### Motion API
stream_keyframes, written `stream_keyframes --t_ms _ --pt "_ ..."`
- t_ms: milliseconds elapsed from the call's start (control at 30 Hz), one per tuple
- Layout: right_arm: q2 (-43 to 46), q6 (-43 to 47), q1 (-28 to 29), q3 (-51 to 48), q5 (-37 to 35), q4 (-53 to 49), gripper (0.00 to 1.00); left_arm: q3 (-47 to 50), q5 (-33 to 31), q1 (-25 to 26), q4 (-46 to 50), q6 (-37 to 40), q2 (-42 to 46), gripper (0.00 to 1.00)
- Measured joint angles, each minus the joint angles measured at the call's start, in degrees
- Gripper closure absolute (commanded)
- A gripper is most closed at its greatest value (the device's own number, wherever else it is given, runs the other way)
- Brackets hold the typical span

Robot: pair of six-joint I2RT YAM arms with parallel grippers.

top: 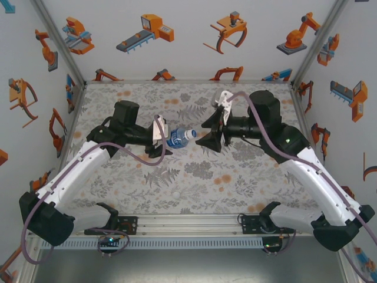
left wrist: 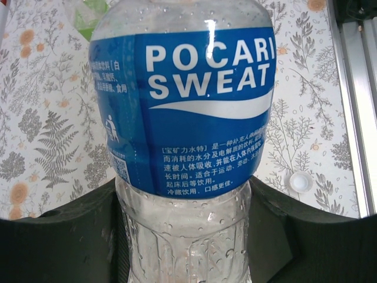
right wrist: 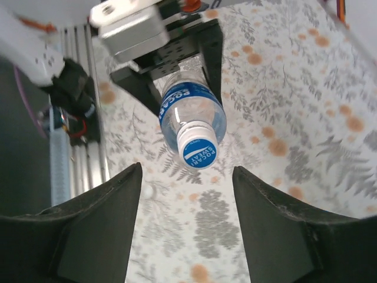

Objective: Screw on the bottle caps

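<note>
Above the middle of the table [top: 235,177], the left gripper [top: 164,141] clenched a clear, droplet-beaded bottle [top: 179,137] with a blue label. It was held level, neck toward the right gripper [top: 207,132], whose jaws stood apart and empty just short of its blue-and-white cap [right wrist: 197,148]. One loose white cap [left wrist: 300,181] lay on the grey leaf-and-orange-blossom surface — white walls [top: 194,53] carried orange robot pictures.

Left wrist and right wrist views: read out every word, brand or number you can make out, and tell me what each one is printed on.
"POCARI SWEAT": big white letters on the blue label of the clear plastic bottle.
"POCARI SWEAT": tiny white letters on the blue-topped round cap on that bottle's neck.
Small Chinese print on the label: too fine to read reliably.
No numbers readable.
</note>
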State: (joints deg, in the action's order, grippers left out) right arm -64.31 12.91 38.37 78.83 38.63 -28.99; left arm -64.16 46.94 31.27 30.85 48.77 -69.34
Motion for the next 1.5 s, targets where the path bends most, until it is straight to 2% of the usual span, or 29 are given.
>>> stream_keyframes --t_ms 67,167,433,1133,1367,1500 --pt "0.0 8.5 0.4 0.0 1.5 -1.8 0.46 0.0 0.6 0.0 0.2 0.2 0.0 1.00" --pt "-0.3 16.1 1.3 0.0 2.8 -2.9 0.48 0.0 1.2 0.0 0.5 0.6 0.0 1.00" --pt "-2.5 23.0 3.2 0.0 3.5 -3.1 0.51 -0.3 2.0 0.2 1.5 1.6 -0.2 1.00" --pt "-4.2 23.4 3.5 0.4 2.6 -2.7 0.65 -0.7 2.8 0.6 3.5 2.9 -0.7 1.00" --pt "-4.5 22.4 3.5 0.8 3.2 -2.6 0.86 -0.7 2.9 0.6 3.7 3.1 -0.8 1.00" --pt "-4.6 16.0 3.5 0.8 2.6 -1.7 0.94 -0.7 3.0 0.6 3.8 3.1 -0.8 1.00"
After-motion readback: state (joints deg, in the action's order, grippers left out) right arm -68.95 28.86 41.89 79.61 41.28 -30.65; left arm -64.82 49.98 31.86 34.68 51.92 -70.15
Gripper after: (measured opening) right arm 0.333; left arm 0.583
